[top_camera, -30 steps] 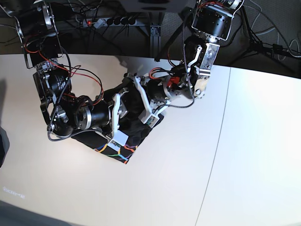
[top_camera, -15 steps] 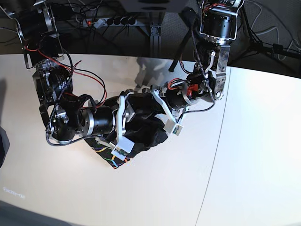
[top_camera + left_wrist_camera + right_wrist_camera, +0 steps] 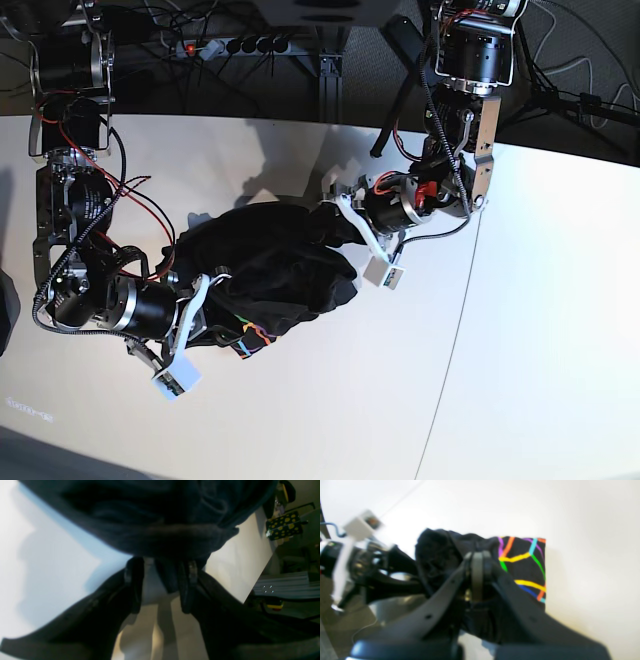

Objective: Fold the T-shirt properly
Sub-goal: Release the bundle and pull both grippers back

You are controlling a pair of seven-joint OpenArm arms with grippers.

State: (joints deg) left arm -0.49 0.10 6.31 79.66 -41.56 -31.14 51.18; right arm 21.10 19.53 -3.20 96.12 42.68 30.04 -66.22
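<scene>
The black T-shirt lies bunched on the white table, stretched between both arms. Its rainbow line print shows at one folded corner, also in the base view. My right gripper is shut on a dark fold of the shirt beside the print, at the shirt's lower left in the base view. My left gripper sits at the shirt's upper right edge. Its jaws stand apart, with a strip of the shirt's cloth hanging between them against one finger.
A seam runs down the table right of the shirt. A power strip and cables lie behind the table's far edge. A black box with yellow dots stands beyond the table edge. The left arm appears blurred in the right wrist view.
My right gripper has moved down and to the left in the base view. My left gripper has moved right. The shirt now spreads wider between them.
</scene>
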